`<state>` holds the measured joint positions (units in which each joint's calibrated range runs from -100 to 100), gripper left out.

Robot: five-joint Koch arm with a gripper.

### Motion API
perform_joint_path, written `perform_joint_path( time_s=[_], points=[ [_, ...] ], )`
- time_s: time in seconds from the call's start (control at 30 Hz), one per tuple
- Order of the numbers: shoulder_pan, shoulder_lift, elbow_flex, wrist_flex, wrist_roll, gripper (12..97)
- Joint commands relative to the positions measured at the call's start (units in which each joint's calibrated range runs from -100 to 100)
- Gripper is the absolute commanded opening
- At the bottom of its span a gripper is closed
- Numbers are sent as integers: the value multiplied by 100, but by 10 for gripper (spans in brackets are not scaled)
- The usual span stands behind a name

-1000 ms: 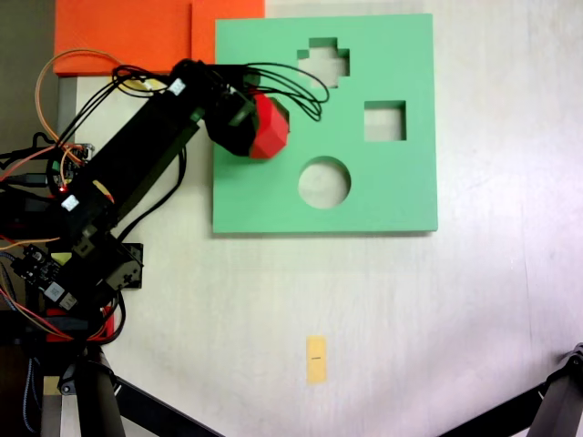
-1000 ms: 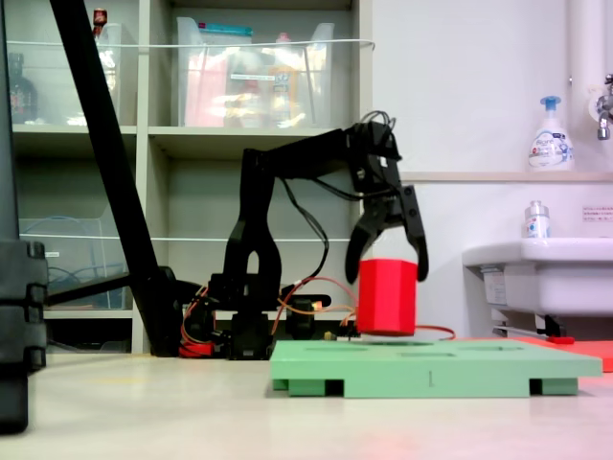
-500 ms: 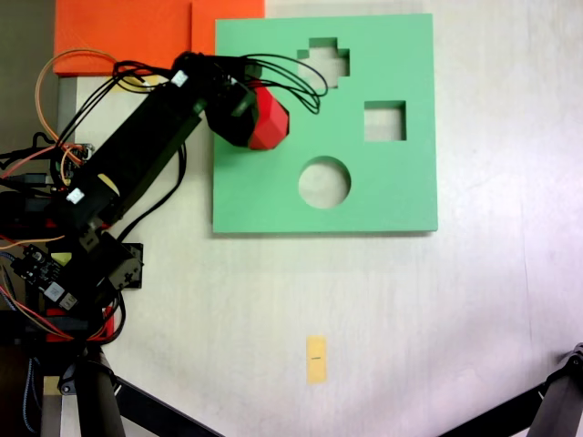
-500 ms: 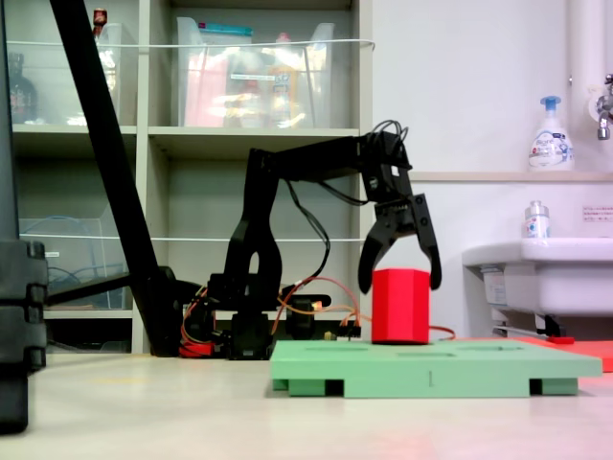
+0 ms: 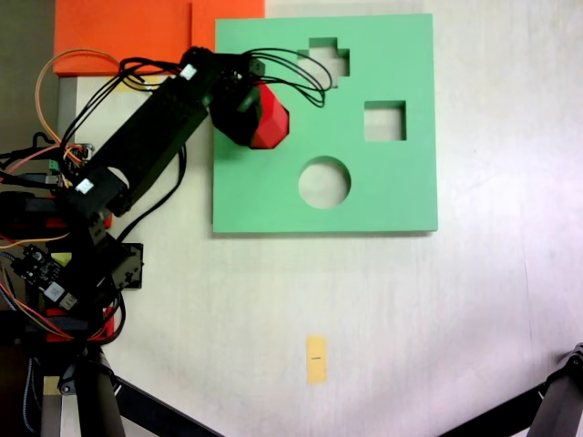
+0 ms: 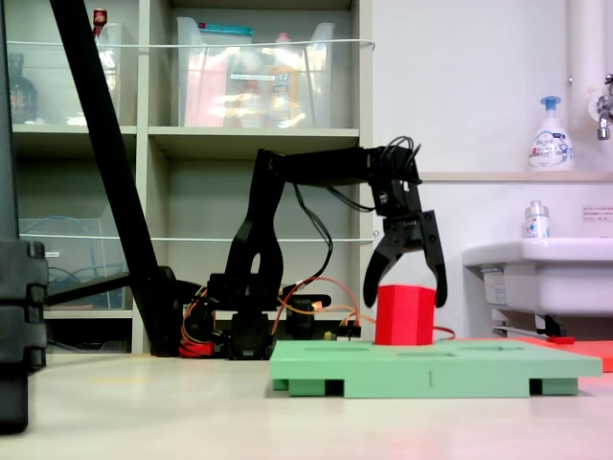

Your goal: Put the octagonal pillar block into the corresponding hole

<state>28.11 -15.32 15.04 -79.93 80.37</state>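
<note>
While the fixed view from above lays out the green board [image 5: 392, 182] with its cross cutout [image 5: 329, 59], square cutout [image 5: 384, 121] and round cutout [image 5: 324, 182], the low side view presents the same board [image 6: 479, 367] edge-on, its openings unreadable.

Item: gripper [image 6: 406, 287]. Side view: two black jaws closed on the block, tips to either side of its upper part; it is still held. From above, the gripper [image 5: 258, 114] and arm [image 5: 150, 137] cover the block's left portion, and the jaw spread cannot be read.

Item: octagonal pillar block [image 6: 405, 314]. Bright red, matte, flat-topped, upright. Side view: its lower part sits below the board's top surface, only the upper portion standing proud, between the jaws. From above, the block [image 5: 271, 123] shows faceted red edges in the board's upper left area, left of the square cutout and above-left of the round one.

Item: corresponding hole. Occupied by the block; its outline is hidden.

Other: orange sheet [image 5: 127, 32], beyond the board's upper left corner; yellow tag [image 5: 316, 359] on the table [image 5: 492, 309], well apart.
</note>
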Motion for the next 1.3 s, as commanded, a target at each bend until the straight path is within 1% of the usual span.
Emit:
perform_joint_path(
  time_s=[0.0,0.07,0.17,0.27,0.37,0.43,0.57,0.6,0.73,0.77,1.03,1.2,1.27],
  points=[
    [20,52,450,323,-73,404],
    [0,177,450,439,-269,438],
    [-20,387,450,458,-567,448],
    [-34,568,430,449,-650,452],
    [-68,666,370,449,-718,489],
    [-78,694,360,449,-737,536],
    [-78,652,300,449,-737,563],
    [-78,652,280,449,-733,592],
    [-59,694,280,545,-728,940],
    [-59,694,280,545,-728,958],
    [-44,247,340,555,-777,958],
    [-20,-982,430,526,-1050,956],
    [-107,-1820,590,449,-1538,956]
  ],
)
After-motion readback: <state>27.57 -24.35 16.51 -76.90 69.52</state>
